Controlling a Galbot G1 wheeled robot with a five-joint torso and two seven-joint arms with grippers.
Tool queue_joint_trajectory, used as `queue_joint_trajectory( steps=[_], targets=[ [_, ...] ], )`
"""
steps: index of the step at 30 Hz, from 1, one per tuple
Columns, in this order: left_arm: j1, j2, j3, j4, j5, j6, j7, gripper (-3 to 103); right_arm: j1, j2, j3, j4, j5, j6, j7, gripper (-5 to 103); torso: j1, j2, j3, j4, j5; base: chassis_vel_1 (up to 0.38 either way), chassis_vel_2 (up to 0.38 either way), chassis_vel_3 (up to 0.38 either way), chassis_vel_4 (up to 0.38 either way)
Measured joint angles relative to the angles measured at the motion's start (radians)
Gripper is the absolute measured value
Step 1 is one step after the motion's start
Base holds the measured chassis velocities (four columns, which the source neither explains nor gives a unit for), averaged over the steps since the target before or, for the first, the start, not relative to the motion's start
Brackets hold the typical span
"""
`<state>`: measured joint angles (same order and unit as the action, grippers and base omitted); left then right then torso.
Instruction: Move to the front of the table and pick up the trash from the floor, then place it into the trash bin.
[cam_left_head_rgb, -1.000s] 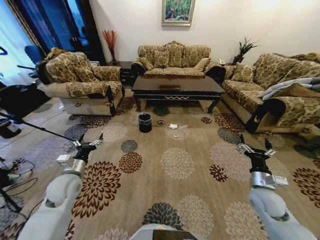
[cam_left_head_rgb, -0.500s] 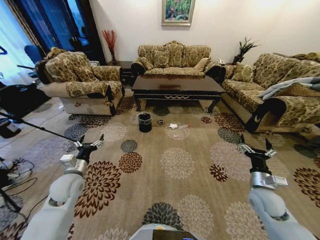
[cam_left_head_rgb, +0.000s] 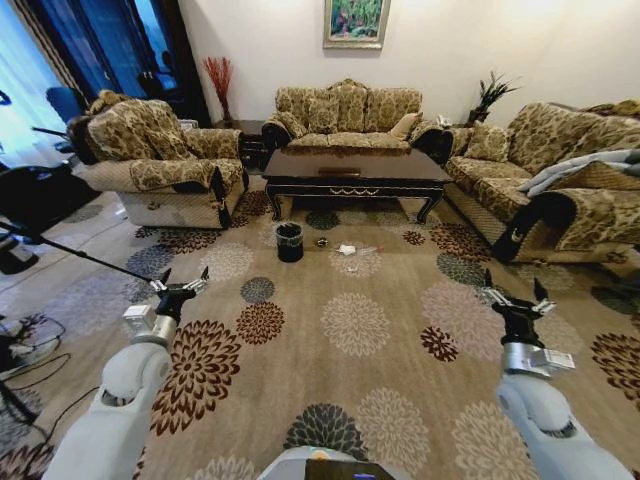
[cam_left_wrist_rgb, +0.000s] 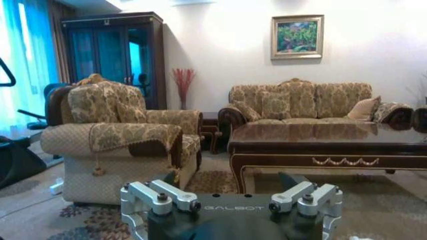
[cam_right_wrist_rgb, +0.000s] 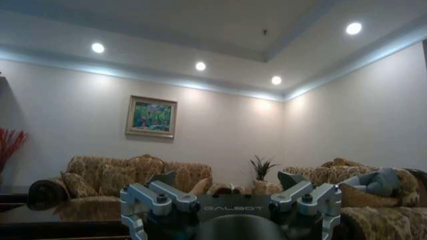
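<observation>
Ahead, across a wide stretch of patterned carpet floor (cam_left_head_rgb: 350, 330), a long dark glossy desk (cam_left_head_rgb: 355, 170) in front of a three-seat sofa (cam_left_head_rgb: 345, 112), with an armchair (cam_left_head_rgb: 160, 165) to its left and another sofa (cam_left_head_rgb: 560, 175) to its right. Just before the desk's front edge, on the carpet, the trash bin (cam_left_head_rgb: 290, 243), black and round with a thin bag folded over its rim. A little to the bin's right, the trash: a crumpled white paper (cam_left_head_rgb: 347, 250), a clear bottle (cam_left_head_rgb: 368, 250) lying just beside it, and a small dark piece (cam_left_head_rgb: 321, 242) between bin and paper, all apart from the bin and well away from both arms. Left claw (cam_left_head_rgb: 182, 285) held up over the carpet at the near left, fingers spread, nothing between them; same spread pose in the left wrist view (cam_left_wrist_rgb: 230, 186), aimed toward the armchair and desk. Right claw (cam_left_head_rgb: 514, 294) held up at the near right, likewise spread and empty, pointing in its wrist view (cam_right_wrist_rgb: 230, 186) toward the far wall with its framed painting (cam_right_wrist_rgb: 151, 116).
</observation>
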<state>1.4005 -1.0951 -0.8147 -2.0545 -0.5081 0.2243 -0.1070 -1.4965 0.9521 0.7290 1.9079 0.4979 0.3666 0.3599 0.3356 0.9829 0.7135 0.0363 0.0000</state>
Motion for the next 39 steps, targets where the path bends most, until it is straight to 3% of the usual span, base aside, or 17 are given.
queue_joint_trajectory(
  steps=[26,29,34,37,39],
  targets=[
    [0.018,-0.018,-0.005,-0.030,0.015,0.000,0.022,100,0.010,-0.003,-0.018,-0.011,-0.007,0.006,-0.035,100,-0.054,-0.123,-0.069,-0.0001,0.0000,0.000,0.000,0.000,0.000],
    [0.022,-0.019,-0.008,-0.035,0.017,0.000,0.023,100,0.007,-0.010,-0.017,0.005,0.003,-0.020,-0.076,100,-0.059,-0.135,-0.076,-0.0002,0.0001,0.000,0.000,0.000,0.000],
    [0.035,-0.019,-0.018,-0.048,0.018,0.000,0.027,100,0.008,-0.027,-0.008,0.087,0.036,-0.163,-0.072,100,-0.069,-0.160,-0.091,0.0001,-0.0002,0.000,0.000,0.000,0.000],
    [0.041,-0.018,-0.022,-0.055,0.018,0.000,0.028,100,0.005,-0.033,-0.004,0.110,0.035,-0.205,-0.043,100,-0.074,-0.171,-0.098,0.0001,-0.0001,0.000,0.000,0.000,0.000],
    [0.046,-0.018,-0.026,-0.062,0.018,-0.001,0.031,100,0.000,-0.043,-0.003,0.135,0.077,-0.243,0.015,100,-0.079,-0.183,-0.104,-0.0001,0.0000,0.000,0.000,0.000,0.000]
  ],
)
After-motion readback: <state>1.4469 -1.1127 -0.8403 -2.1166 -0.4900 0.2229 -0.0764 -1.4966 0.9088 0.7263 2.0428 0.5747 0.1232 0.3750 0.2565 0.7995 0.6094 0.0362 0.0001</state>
